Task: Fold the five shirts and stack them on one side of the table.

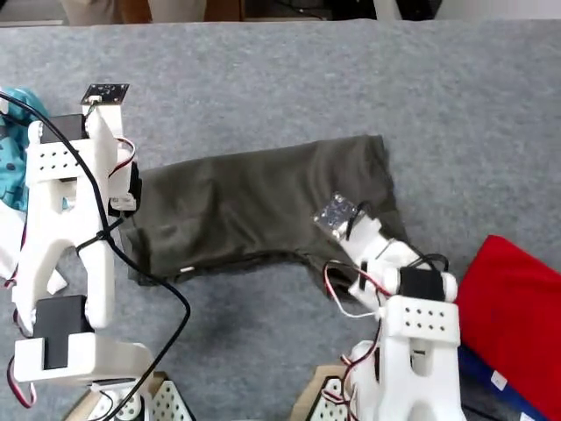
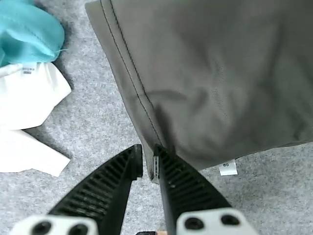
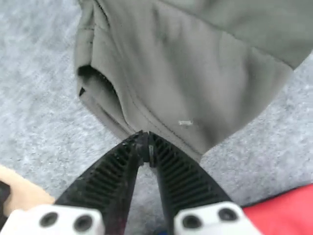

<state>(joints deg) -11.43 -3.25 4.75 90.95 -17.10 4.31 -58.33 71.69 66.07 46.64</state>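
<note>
A crumpled olive-green cotton shirt (image 1: 254,206) is spread across the middle of the grey felt table (image 1: 263,79). Its stitched hem is at the tips of the left gripper (image 2: 148,159), which is not yet clenched on it. Another folded edge is under the closed right gripper (image 3: 145,147). A red folded garment (image 1: 513,307) lies near the right arm.
</note>
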